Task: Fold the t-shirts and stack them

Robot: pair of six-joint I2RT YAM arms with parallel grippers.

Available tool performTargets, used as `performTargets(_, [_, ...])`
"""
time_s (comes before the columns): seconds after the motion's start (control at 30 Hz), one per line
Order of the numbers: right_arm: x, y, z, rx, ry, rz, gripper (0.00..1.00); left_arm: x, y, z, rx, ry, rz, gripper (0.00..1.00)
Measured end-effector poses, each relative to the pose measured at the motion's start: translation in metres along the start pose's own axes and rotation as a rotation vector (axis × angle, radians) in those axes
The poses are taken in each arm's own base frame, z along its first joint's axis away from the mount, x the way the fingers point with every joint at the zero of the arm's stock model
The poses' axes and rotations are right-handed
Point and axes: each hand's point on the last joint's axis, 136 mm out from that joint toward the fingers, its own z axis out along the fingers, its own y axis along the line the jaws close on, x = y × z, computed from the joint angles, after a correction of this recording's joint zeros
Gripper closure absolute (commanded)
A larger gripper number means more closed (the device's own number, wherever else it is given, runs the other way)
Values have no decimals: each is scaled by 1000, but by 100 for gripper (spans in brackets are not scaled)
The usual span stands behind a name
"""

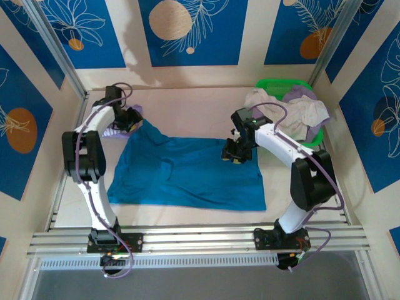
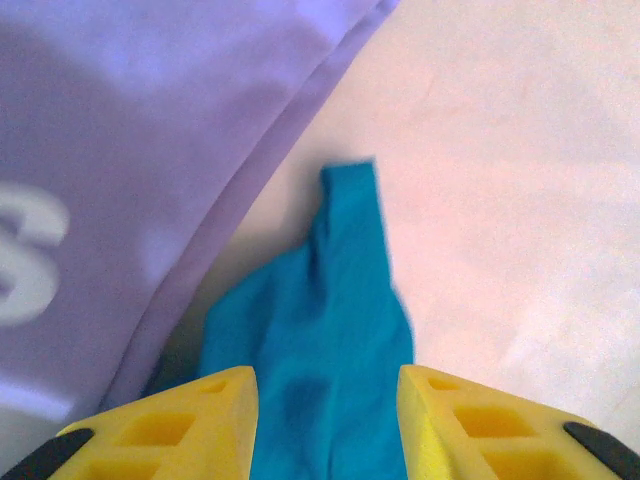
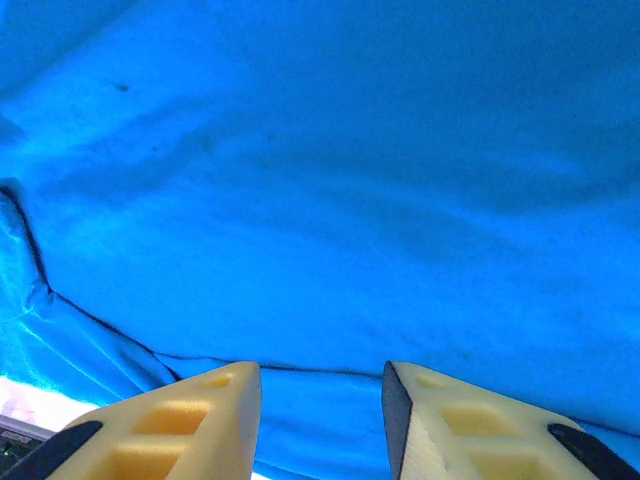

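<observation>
teal t-shirt (image 1: 187, 175): it lies spread across the middle of the table (image 1: 187, 103), its far left corner drawn up to a peak.
left gripper (image 2: 328, 425): it sits at that far left corner, jaws part-way apart above the teal cloth, with nothing between them yet.
right gripper (image 1: 234, 153): it is at the far right edge of the same shirt, jaws part-way apart above the teal cloth that lies flat below its camera, with nothing pinched.
lavender t-shirt (image 2: 120, 150): it lies just beside the left corner, its hem close to the teal cloth.
risk, left grip: if the cloth gets only loosely caught, the corner could slip out when you lift, and the fold would go crooked.
risk, neighbour: a drift to the left could snag the lavender hem and drag that shirt along.
risk, uneven pull: if you move one arm ahead of the other, the far edge will twist and wrinkle.
risk, far right: a wide swing could brush the pile of t-shirts (image 1: 294, 112) in the green basket (image 1: 281, 82).
</observation>
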Motion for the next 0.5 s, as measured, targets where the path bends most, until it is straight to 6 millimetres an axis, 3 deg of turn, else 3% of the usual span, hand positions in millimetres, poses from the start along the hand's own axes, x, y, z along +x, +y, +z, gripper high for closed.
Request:
performTargets(0.13, [-5, -1, 1, -5, 8, 7, 61, -12, -10, 26, 5, -1, 17, 61])
performTargets(0.37, [-17, -1, -4, -13, -6, 17, 61, -11, -7, 64, -20, 34, 22, 66])
performTargets(0.5, [-20, -2, -9, -14, -12, 17, 61, -12, -4, 72, -31, 39, 19, 77])
